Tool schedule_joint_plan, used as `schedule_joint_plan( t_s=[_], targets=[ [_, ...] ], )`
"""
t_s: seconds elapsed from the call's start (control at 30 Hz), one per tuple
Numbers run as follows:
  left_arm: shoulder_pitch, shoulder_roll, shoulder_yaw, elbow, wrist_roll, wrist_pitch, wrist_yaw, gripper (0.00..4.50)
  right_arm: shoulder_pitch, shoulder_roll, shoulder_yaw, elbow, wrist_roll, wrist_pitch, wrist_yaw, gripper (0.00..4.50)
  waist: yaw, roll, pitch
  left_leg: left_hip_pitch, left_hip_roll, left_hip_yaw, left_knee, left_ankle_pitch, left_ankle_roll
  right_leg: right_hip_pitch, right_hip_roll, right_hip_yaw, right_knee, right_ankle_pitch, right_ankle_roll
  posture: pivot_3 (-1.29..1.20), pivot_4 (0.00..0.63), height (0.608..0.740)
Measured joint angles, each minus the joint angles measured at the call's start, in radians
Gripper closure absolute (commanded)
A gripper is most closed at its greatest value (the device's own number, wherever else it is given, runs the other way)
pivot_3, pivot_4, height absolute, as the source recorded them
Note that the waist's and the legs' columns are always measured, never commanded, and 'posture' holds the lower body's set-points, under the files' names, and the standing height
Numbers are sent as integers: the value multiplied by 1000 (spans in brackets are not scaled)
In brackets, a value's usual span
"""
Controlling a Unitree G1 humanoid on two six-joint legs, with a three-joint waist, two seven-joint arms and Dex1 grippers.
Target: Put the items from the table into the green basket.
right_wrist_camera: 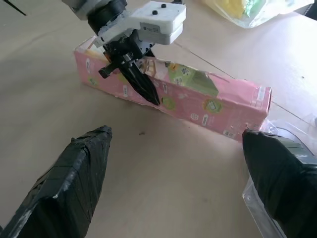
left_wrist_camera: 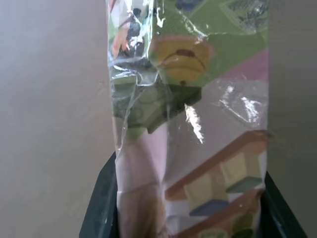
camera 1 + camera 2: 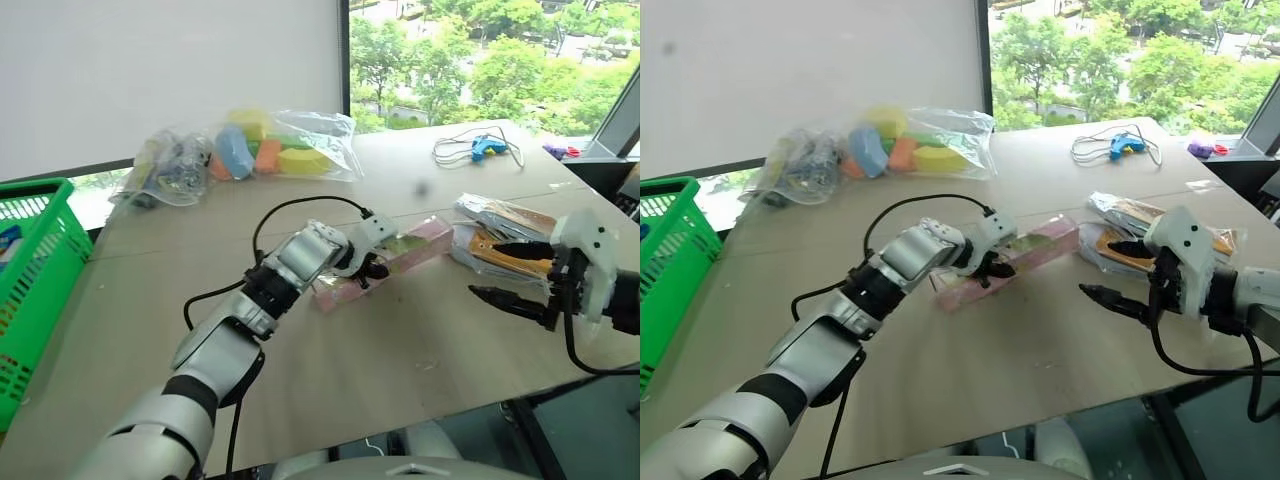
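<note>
Left hand (image 3: 368, 268): black fingers clamped across the long pink box (image 3: 385, 262), one finger on each long side, near the box's middle-left portion. Box is a slim rectangular carton, pink with small printed pictures and a green panel, sheathed in crinkled glossy film; it lies flat on the desk (image 3: 400, 350), set diagonally. Right hand (image 3: 512, 272): fingers spread wide, gripping nothing, hovering well above the desk near the box's far end and beside the wrapped shoe (image 3: 505, 232). Shoe: tan and white, in clear wrinkled plastic, lying on the desk close to the right edge. Desk surface: smooth light-beige wood with a seam line. Green basket (image 3: 35, 270): bright plastic, slotted lattice walls, thick rim, standing off the desk's left edge, well apart from the box. Clear bags of coloured foam blocks (image 3: 245, 150) sit at the far side; blue gadget with grey cable (image 3: 482, 148) far right.
</note>
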Motion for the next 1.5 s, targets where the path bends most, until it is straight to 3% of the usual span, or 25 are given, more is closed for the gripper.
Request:
schedule_joint_plan(
  t_s=[0.07,0.13,0.2,0.27,0.37,0.4,0.47,0.5,0.57,0.63,0.77,0.9,1.23,1.33,1.43,1.5],
  targets=[
    [28,50,107,-80,-34,40,11,2917,-24,23,49,18,-8,-28,-4,0,-5,-1,1,-1,1,0,0,0,0,-1,1,0,1,0,0,-32,0,740],
    [63,143,311,-182,-66,77,69,2917,-113,97,163,85,-45,-82,-1,0,-10,-2,2,0,4,-1,-1,0,0,-2,0,0,1,1,-1,37,0,740],
    [66,162,362,-197,-66,77,85,2917,-132,111,189,103,-52,-95,3,0,-8,-2,2,0,4,-1,-1,0,0,-2,1,0,1,1,-1,97,0,740],
    [87,240,558,-242,-74,69,152,2917,-234,172,286,197,-93,-152,28,0,19,-3,2,0,3,-2,-2,0,0,-2,2,-2,1,2,-5,135,0,740],
    [91,336,760,-232,-78,-15,212,2917,-361,237,361,305,-133,-210,61,0,50,-9,6,-2,3,-4,-2,0,-1,-3,-3,-4,0,3,-5,193,0,740],
    [84,423,854,-207,-80,-54,219,2917,-407,256,382,347,-152,-239,78,0,63,-10,6,-3,3,-5,-2,0,-1,-4,-4,-5,-1,3,-5,217,0,740],
    [95,494,901,-186,-75,-86,210,2917,-433,268,392,377,-160,-251,88,0,78,-11,6,-3,1,-6,-3,0,-2,-4,-6,-6,-1,3,-6,235,0,740],
    [143,597,946,-141,-70,-134,175,2917,-477,296,413,421,-167,-267,107,0,81,-10,6,-3,0,-5,-4,-1,-3,-5,-7,-6,-1,3,-6,259,0,740],
    [280,715,1070,-55,-38,-245,112,2917,-534,328,425,473,-167,-291,149,0,101,-9,6,-3,-2,-5,-7,0,-5,-6,-12,-7,-1,2,-6,276,0,740],
    [375,739,1112,2,-20,-325,90,2917,-566,352,438,491,-165,-296,170,0,127,-9,6,-4,-2,-7,-7,0,-4,-6,-14,-10,-2,2,-6,288,0,740],
    [506,768,1175,305,60,-488,149,2917,-606,390,443,498,-145,-309,218,0,191,-15,2,-11,-3,-16,-7,-1,-3,-9,-16,-20,-2,2,-7,303,0,740],
    [510,816,1189,429,61,-604,149,2917,-636,413,442,492,-116,-309,243,0,221,-22,-3,-18,-4,-21,-4,-4,-9,-12,-19,-25,-4,3,-9,303,0,740],
    [321,853,1011,647,83,-744,136,2917,-635,413,437,425,-69,-262,219,0,234,-27,-6,-28,-7,-23,-4,-1,-6,-21,-21,-33,-1,3,-9,272,0,740],
    [251,856,976,706,85,-771,151,2031,-631,412,436,406,-66,-255,208,0,233,-28,-7,-29,-6,-23,-3,-1,-6,-21,-20,-36,-1,3,-9,257,0,740],
    [204,864,938,737,111,-848,208,615,-626,410,436,406,-66,-252,203,0,232,-28,-7,-29,-7,-23,-2,-1,-6,-21,-21,-37,-1,3,-9,253,0,740],
    [182,865,931,746,114,-883,247,615,-622,409,435,406,-66,-252,202,0,232,-28,-7,-28,-7,-23,-2,-1,-6,-21,-21,-37,0,3,-8,252,0,740]
  ],
)
